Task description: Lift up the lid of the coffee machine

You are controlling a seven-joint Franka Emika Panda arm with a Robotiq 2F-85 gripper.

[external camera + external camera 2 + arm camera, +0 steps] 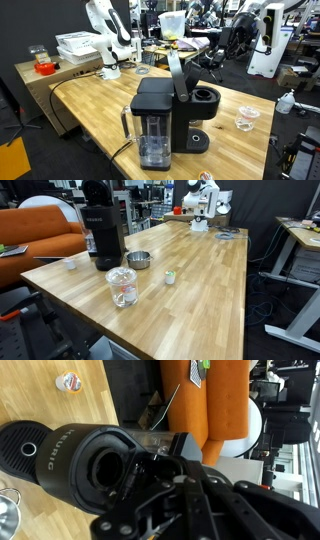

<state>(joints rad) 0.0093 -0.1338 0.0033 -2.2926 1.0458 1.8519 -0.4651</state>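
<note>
Black plastic, seeing the lid [178,72] standing raised over the coffee machine [160,105], judging lifting finished; failing to tell the gripper [160,472] clenched or released

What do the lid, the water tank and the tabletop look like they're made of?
Lid: apparently black plastic with a smooth, slightly glossy moulded surface and faint highlights.
Water tank: probably clear plastic, though glass cannot be ruled out; the walls are see-through.
Tabletop: wood in a butcher-block style, with visible plank seams and a satin sheen.
</note>
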